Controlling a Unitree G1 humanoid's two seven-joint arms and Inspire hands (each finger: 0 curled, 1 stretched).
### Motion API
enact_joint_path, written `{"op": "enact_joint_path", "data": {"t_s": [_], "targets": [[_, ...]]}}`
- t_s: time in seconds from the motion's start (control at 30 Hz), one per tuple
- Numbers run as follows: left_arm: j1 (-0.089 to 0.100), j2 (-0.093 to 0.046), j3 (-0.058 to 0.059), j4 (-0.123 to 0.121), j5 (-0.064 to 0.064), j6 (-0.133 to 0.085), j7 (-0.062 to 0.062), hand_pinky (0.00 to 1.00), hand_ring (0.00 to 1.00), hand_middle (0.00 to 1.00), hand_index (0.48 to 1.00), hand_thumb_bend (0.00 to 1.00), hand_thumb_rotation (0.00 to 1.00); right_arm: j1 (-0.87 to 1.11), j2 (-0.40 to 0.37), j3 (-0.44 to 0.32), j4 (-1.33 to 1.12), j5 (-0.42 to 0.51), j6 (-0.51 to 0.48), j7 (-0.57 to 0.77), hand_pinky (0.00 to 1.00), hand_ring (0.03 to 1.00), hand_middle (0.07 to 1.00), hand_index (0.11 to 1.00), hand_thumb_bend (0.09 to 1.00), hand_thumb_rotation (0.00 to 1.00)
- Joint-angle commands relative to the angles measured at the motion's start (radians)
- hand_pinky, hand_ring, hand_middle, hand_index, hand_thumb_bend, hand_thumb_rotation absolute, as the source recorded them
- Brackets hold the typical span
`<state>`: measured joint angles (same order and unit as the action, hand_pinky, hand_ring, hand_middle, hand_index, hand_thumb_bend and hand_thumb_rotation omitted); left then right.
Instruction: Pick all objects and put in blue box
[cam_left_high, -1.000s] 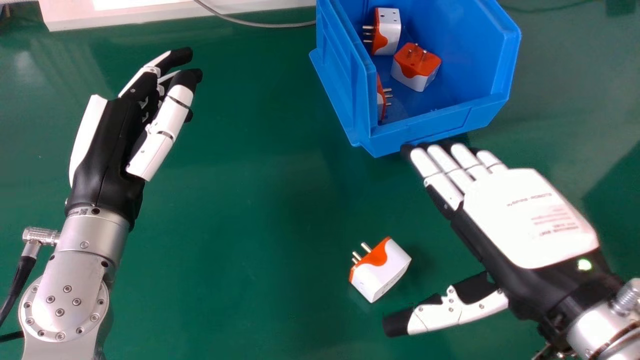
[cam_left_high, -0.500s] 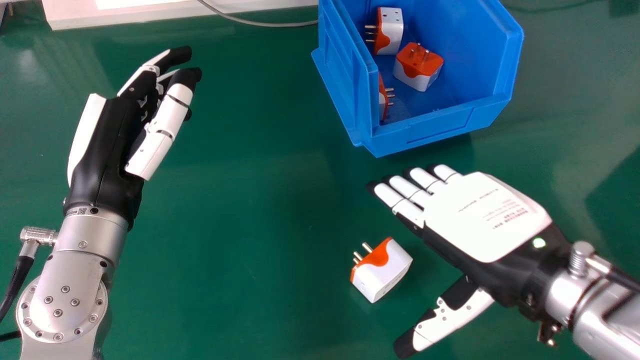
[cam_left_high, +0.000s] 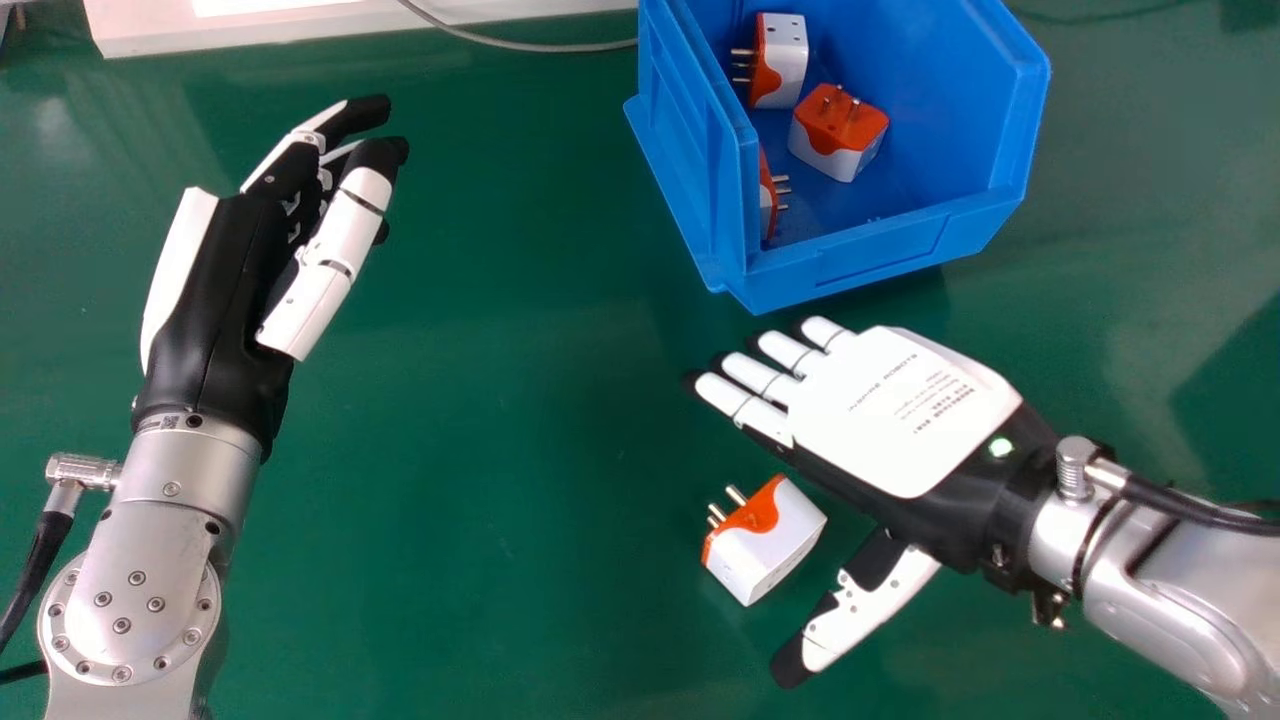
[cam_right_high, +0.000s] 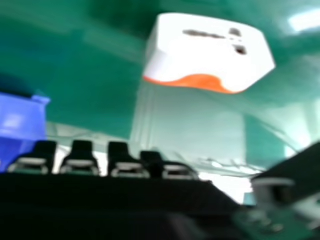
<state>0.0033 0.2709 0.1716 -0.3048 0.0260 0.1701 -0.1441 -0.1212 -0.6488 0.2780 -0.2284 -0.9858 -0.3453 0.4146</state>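
Observation:
My right hand (cam_left_high: 890, 410) is open in the head view, back up, fingers straight and thumb spread. Just beside it, between fingers and thumb, a white and orange plug adapter (cam_left_high: 765, 540) lies on the table, prongs towards upper left. In the right hand view the same adapter (cam_right_high: 210, 55) shows beyond the fingertips of my right hand (cam_right_high: 120, 160). The blue box (cam_left_high: 870, 255) stands above the hand in the head view and holds three adapters: one (cam_left_high: 778, 62), another (cam_left_high: 838, 132), and a third (cam_left_high: 768, 200) partly behind the wall. My left hand (cam_left_high: 225, 290) rests open at the left.
The green table (cam_left_high: 480, 480) lies under everything. A white panel (cam_left_high: 250, 25) stands along the far left edge, with a grey cable (cam_left_high: 500, 42) running from it to the box. Part of the blue box (cam_right_high: 22, 117) shows in the right hand view.
My right hand has moved left, down and away from the box's front edge, then close beside the loose adapter. The left hand and the adapters have stayed put.

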Motion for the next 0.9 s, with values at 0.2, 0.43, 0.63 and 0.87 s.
{"op": "enact_joint_path", "data": {"t_s": [0.2,0.43,0.63,0.87], "targets": [[-0.011,-0.002,0.001,-0.028,-0.005,-0.002,0.008,0.78,0.84,0.83,0.85,0.41,0.8,-0.102,0.02,0.058,0.101,-0.003,-0.025,-0.05,1.0,1.0,1.0,1.0,0.859,0.74],[-0.01,-0.004,0.002,-0.035,-0.005,0.004,0.008,0.78,0.84,0.83,0.85,0.41,0.8,-0.156,0.009,0.107,0.211,-0.023,-0.067,-0.119,1.0,1.0,1.0,1.0,0.807,0.67],[-0.006,-0.001,0.007,-0.039,-0.009,0.007,0.004,0.78,0.84,0.83,0.85,0.41,0.79,-0.182,0.006,0.125,0.277,-0.021,-0.088,-0.149,1.0,1.0,1.0,1.0,0.777,0.64],[-0.008,0.003,0.013,-0.032,-0.014,0.006,0.0,0.78,0.85,0.83,0.849,0.4,0.79,-0.186,0.004,0.14,0.317,-0.025,-0.096,-0.172,1.0,1.0,1.0,1.0,0.754,0.62]]}}
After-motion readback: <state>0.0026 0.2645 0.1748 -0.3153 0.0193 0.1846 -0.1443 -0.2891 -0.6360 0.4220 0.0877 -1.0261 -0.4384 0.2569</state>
